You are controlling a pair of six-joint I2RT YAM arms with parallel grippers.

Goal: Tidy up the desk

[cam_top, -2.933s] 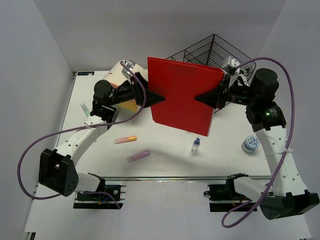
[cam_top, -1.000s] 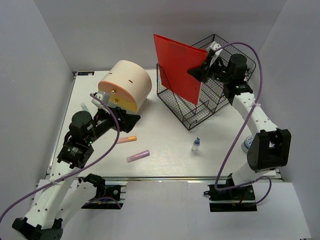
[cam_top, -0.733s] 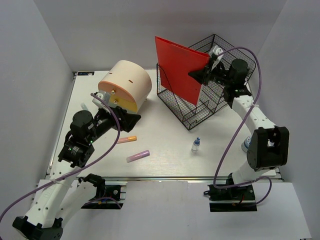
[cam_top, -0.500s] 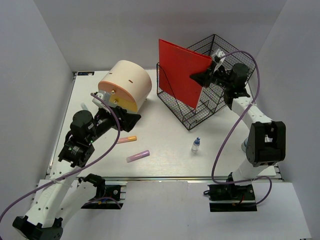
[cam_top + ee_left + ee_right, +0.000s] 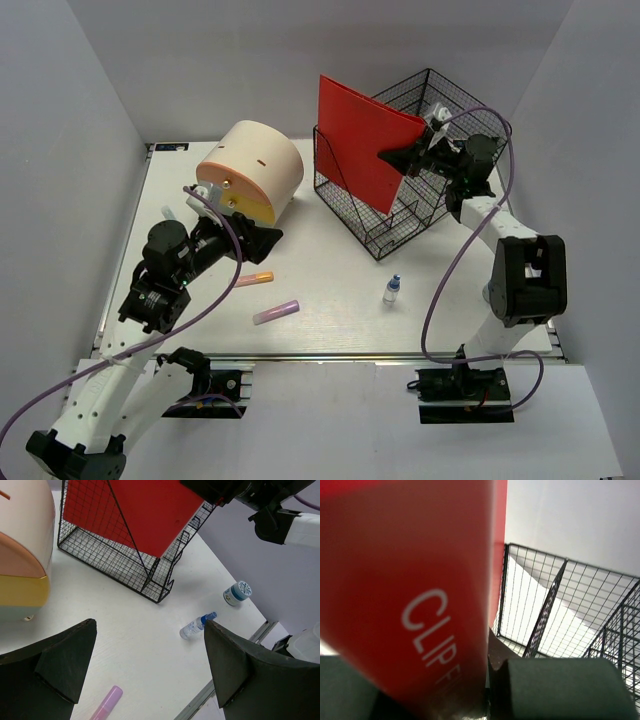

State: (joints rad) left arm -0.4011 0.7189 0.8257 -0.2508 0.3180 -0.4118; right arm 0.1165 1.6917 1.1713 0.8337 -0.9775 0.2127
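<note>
The white desk (image 5: pixel 330 260) holds a black wire rack (image 5: pixel 400 225) at the back right. A red clip folder (image 5: pixel 360 140) stands tilted with its lower part inside the rack, and my right gripper (image 5: pixel 397 158) is shut on its right edge. In the right wrist view the folder (image 5: pixel 405 595) fills the left side, pinched at my right gripper (image 5: pixel 487 680), with rack wires (image 5: pixel 545 615) behind. My left gripper (image 5: pixel 149 630) hangs open over the desk's left half, holding nothing. In the top view it (image 5: pixel 258 238) sits just below a cream round box (image 5: pixel 252 170).
An orange marker (image 5: pixel 251 279) and a pink marker (image 5: pixel 277 312) lie left of centre. A small blue-capped bottle (image 5: pixel 196 626) lies near the front, and a blue-and-white jar (image 5: pixel 236 592) sits at the right. A metal rail (image 5: pixel 380 355) runs along the near edge.
My left gripper let go of the folder and drew back to the left. The right gripper carried the folder back, down into the rack; over the last second it shifted slightly right.
</note>
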